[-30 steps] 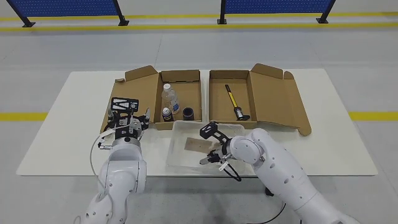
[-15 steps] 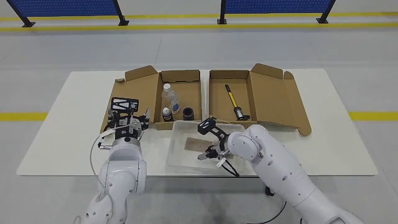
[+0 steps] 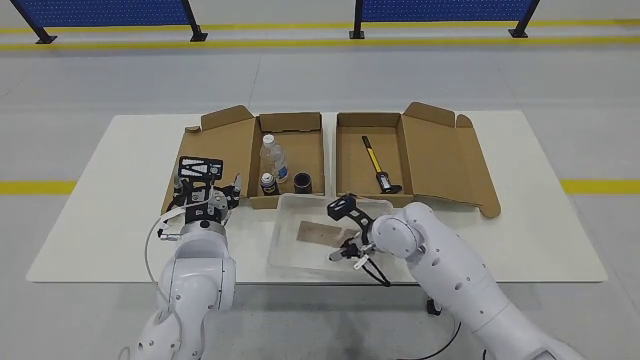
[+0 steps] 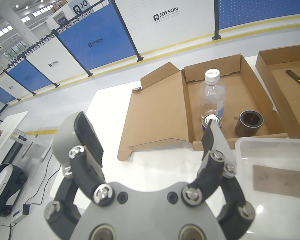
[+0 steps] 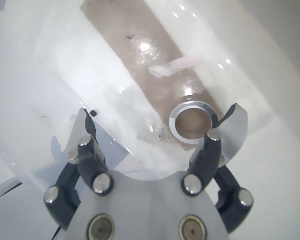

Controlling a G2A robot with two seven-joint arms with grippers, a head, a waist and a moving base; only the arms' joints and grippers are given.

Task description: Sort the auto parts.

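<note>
Table (image 3: 110, 195): left box (image 3: 300, 152), right box (image 3: 358, 165), bin (image 3: 288, 248).

On the white tabletop (image 3: 110, 190), an open left cardboard box (image 3: 290, 118) is set at 11 o'clock and an open right cardboard box (image 3: 365, 120) at 1 o'clock. A clear rectangular plastic tray (image 3: 283, 230) is placed at 6 o'clock, just before both. In the left cardboard box a clear plastic bottle (image 3: 272, 156) stands upright, with a small cylindrical can (image 3: 268, 182) at its 6 o'clock and a dark short metal cylinder (image 3: 303, 181) at the can's 3 o'clock. A yellow-and-black long-handled tool (image 3: 377, 165) is laid in the right cardboard box. In the tray a flat brown rectangular pad (image 3: 318, 233) is laid, with a silver metal ring (image 5: 187, 139) on it. The right end effector (image 5: 160, 114) is held over the tray, the ring between its spread fingers. The left end effector (image 4: 146, 119) is held at the tray's 10 o'clock, well apart.
</note>
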